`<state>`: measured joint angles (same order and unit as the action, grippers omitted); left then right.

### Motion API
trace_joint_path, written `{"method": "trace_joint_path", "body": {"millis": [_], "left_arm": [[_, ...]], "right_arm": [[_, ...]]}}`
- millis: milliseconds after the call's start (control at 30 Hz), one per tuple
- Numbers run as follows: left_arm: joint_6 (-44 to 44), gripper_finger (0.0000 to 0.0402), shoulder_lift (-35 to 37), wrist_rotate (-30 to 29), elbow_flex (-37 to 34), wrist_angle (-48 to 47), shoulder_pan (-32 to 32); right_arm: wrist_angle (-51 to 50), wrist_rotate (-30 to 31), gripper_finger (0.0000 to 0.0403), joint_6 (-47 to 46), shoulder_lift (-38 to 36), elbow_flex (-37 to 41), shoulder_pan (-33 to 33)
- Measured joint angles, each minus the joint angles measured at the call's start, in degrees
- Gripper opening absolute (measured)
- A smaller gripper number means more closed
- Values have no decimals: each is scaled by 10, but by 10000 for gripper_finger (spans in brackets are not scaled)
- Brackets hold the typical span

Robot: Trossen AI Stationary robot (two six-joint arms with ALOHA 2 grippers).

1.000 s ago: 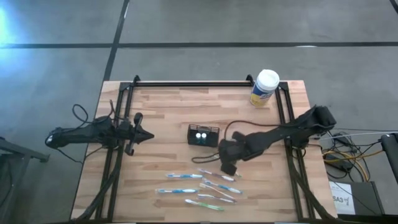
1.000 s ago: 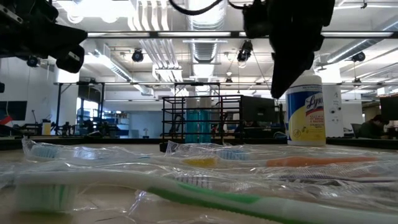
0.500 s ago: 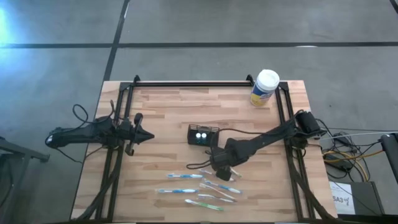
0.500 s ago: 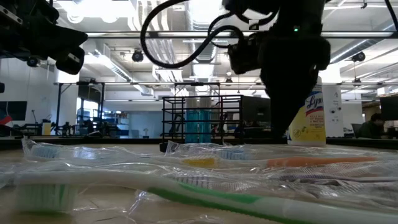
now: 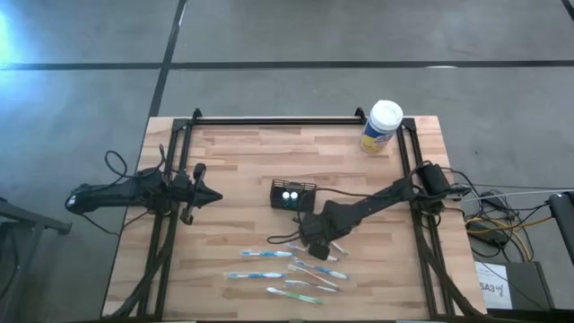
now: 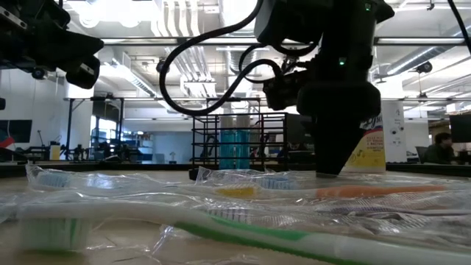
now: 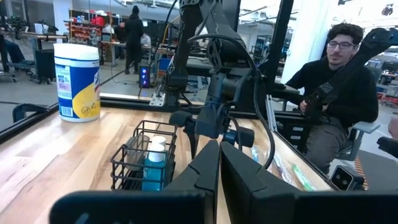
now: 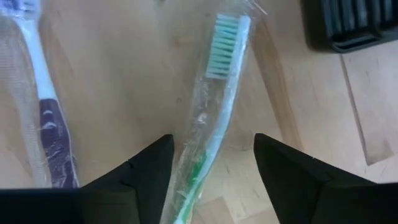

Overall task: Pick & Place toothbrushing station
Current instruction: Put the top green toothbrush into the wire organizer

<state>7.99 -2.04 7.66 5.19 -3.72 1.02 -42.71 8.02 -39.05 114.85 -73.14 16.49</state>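
Note:
Several toothbrushes in clear wrappers lie flat on the wooden table point(image 5: 233, 224) near its front edge. My right gripper point(image 5: 310, 237) is open, low over a green toothbrush point(image 8: 214, 118); its two fingers stand on either side of the handle, with the bristle head beyond the fingertips. A purple-handled brush point(image 8: 50, 124) lies beside it. The black mesh holder point(image 5: 293, 195) stands upright on the table just behind, with two white-topped pieces point(image 5: 289, 192) inside. My left gripper point(image 5: 204, 194) is shut and waits at the table's left side.
A yellow canister with a white lid point(image 5: 381, 127) stands at the far right corner. More wrapped toothbrushes point(image 5: 260, 274) lie toward the near edge. A black frame rail point(image 5: 278, 120) runs along the far edge. A seated person point(image 7: 336, 93) is beyond the table.
My right gripper has gone down, from above the table to low over the green toothbrush. The toothbrushes and the holder have not moved.

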Motion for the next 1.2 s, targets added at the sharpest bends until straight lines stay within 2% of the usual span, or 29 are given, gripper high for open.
{"method": "trace_joint_path", "body": {"millis": [133, 433, 633, 933, 1200], "left_arm": [[0, 19, 0, 0, 0, 0, 0], [0, 19, 0, 0, -9, 0, 0], [7, 19, 0, 0, -9, 1, 0], [22, 19, 0, 0, -15, 3, 0], [30, 19, 0, -2, -17, 4, 0]], "right_arm": [[2, -10, 170, 4, -10, 1, 1], [-6, -5, 23, 11, -52, 6, 1], [1, -4, 22, 41, -81, 6, 9], [140, 10, 22, 145, -157, 10, 31], [194, 10, 22, 263, -229, 22, 34]]}}
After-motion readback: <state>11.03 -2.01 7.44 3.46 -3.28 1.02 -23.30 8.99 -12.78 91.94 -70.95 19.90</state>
